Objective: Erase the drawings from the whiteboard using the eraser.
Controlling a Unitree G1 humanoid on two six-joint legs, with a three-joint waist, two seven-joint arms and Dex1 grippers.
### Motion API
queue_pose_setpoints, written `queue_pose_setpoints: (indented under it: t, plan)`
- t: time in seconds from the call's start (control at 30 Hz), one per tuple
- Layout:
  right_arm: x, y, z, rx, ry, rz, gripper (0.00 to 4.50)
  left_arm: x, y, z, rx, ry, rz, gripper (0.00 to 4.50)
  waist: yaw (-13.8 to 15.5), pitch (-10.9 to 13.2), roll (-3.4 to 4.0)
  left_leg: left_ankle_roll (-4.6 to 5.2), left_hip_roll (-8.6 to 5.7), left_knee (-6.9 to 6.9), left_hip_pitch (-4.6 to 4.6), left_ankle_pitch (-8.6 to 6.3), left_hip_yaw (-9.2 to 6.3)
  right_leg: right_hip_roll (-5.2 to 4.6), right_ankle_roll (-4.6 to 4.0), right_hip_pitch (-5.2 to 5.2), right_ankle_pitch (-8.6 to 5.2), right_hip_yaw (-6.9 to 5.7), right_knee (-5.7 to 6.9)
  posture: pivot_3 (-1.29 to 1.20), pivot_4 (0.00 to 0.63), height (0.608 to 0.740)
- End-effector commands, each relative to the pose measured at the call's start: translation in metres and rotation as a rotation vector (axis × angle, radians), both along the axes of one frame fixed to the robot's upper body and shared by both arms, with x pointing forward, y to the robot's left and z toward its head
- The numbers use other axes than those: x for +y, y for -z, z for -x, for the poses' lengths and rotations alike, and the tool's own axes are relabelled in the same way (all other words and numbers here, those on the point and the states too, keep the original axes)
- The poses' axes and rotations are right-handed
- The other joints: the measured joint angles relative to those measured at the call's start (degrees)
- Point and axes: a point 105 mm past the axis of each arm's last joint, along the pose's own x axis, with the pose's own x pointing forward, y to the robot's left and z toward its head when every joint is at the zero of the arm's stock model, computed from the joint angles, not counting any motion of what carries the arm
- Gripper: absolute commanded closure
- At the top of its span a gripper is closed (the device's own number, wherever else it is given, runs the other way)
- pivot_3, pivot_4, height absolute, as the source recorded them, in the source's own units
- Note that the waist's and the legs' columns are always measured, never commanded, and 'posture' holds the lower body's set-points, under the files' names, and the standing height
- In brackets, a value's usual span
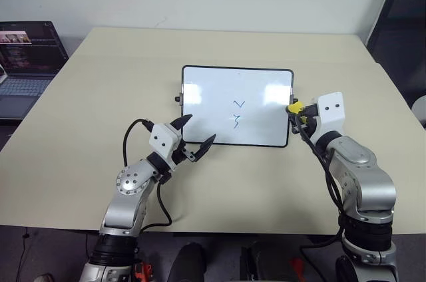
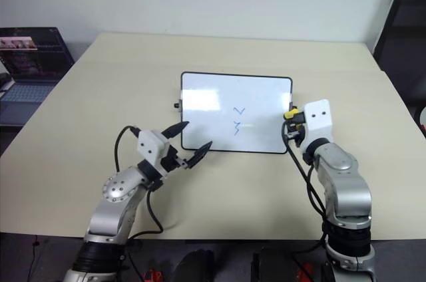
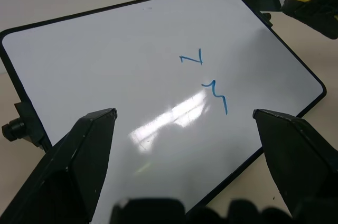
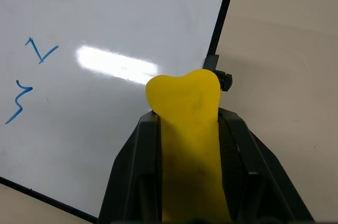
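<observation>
The whiteboard (image 1: 206, 106) stands propped up in the middle of the beige table. On it are the drawings: a small angular blue mark (image 1: 239, 104) and, just below it, a blue squiggle (image 1: 235, 120). My right gripper (image 1: 297, 113) sits at the board's right edge, beside its knob, shut on the yellow eraser (image 4: 185, 97). The eraser's tip pokes out past the fingers, in front of the board's right margin. In front of the board's lower left corner my left gripper (image 1: 200, 129) hovers open and empty. The left wrist view looks at both marks (image 3: 211, 84) between the spread fingers.
A laptop (image 1: 26, 62) with a lit screen stands off the table's left side. A dark piece of furniture (image 1: 399, 22) stands at the far right. Bare tabletop (image 1: 100, 96) surrounds the board.
</observation>
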Motion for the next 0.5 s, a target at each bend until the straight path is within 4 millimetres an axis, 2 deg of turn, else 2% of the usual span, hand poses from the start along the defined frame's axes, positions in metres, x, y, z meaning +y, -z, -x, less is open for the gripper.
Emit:
queue_pose_setpoints:
  t: [0.03, 0.1, 0.17, 0.27, 0.5]
  plan:
    - [0.004, -0.015, 0.004, -0.061, -0.017, 0.005, 3.41, -0.001, -0.012, 0.002, -0.056, 0.011, 0.010, 0.00, 0.0, 0.0, 0.00, 0.00, 0.00, 0.00, 0.00, 0.00, 0.00, 0.00, 0.00, 0.00, 0.00, 0.00, 0.00, 0.00, 0.150, 0.740]
    - [0.009, -0.017, 0.003, -0.066, -0.042, 0.012, 3.41, -0.002, -0.012, 0.001, -0.055, 0.011, 0.011, 0.00, 0.0, 0.0, 0.00, 0.00, 0.00, 0.00, 0.00, 0.00, 0.00, 0.00, 0.00, 0.00, 0.00, 0.00, 0.00, 0.00, 0.150, 0.740]
    - [0.028, -0.023, -0.001, -0.085, -0.151, 0.094, 3.41, -0.002, -0.011, 0.000, -0.053, 0.013, 0.011, 0.00, -0.1, 0.0, 0.00, 0.00, 0.01, 0.00, 0.00, 0.00, 0.00, 0.00, 0.00, 0.00, 0.00, 0.00, 0.00, 0.00, 0.150, 0.740]
    - [0.042, -0.032, -0.008, -0.127, -0.247, 0.178, 3.41, -0.004, -0.012, -0.002, -0.054, 0.018, 0.011, 0.00, -0.2, 0.0, 0.01, 0.00, 0.00, 0.01, 0.03, 0.00, 0.05, 0.02, 0.00, 0.00, 0.00, -0.04, 0.02, 0.00, 0.150, 0.740]
    - [0.072, -0.049, -0.043, -0.212, -0.390, 0.306, 3.41, -0.008, -0.015, -0.004, -0.060, 0.025, 0.013, 0.00, -0.1, 0.0, 0.00, 0.01, -0.01, 0.02, 0.03, 0.00, 0.03, 0.12, 0.00, 0.03, 0.01, -0.02, -0.01, 0.00, 0.150, 0.740]
